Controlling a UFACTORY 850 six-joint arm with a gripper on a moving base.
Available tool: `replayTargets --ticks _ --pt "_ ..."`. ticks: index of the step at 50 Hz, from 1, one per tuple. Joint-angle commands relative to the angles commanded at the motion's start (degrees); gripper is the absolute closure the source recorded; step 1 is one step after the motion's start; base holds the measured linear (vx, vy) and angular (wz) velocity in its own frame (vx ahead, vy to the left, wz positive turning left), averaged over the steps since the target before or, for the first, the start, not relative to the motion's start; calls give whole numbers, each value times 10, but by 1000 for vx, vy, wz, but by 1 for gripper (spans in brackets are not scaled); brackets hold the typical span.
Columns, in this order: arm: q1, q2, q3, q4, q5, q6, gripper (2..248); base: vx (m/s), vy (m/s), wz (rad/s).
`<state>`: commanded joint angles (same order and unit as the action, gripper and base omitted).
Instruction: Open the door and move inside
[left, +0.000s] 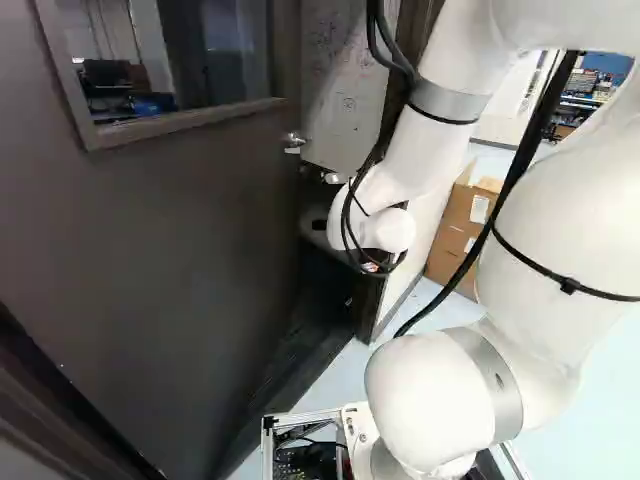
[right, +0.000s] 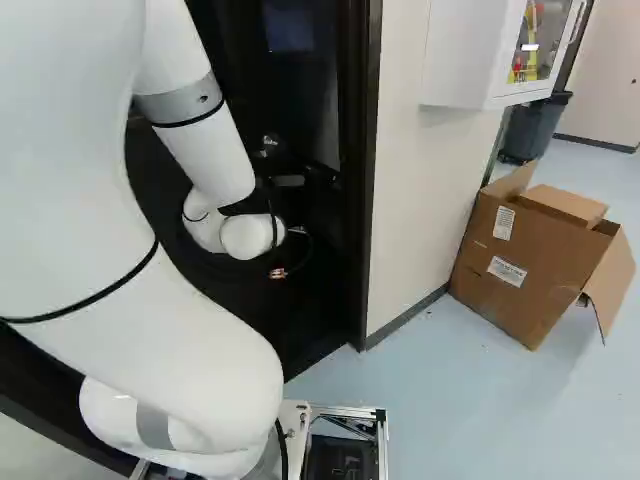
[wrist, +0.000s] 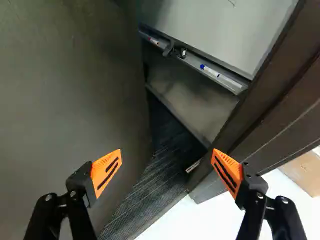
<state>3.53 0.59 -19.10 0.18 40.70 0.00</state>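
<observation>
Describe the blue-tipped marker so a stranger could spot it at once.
Past the dark door hangs a whiteboard with a narrow tray along its bottom edge. On the tray, toward the door frame, lies a white marker. Its blue tip sets it apart from the red-marked pen nearer the door.

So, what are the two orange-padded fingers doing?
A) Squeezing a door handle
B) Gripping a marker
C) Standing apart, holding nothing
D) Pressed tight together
C: in the wrist view the gripper has its orange pads spread wide, with dark ribbed floor showing through the gap.
</observation>
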Motion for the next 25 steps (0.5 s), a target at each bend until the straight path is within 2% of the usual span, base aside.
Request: replayTargets --ticks 25 --pt "51 -35 -37 39 7 0 3 0 0 0"
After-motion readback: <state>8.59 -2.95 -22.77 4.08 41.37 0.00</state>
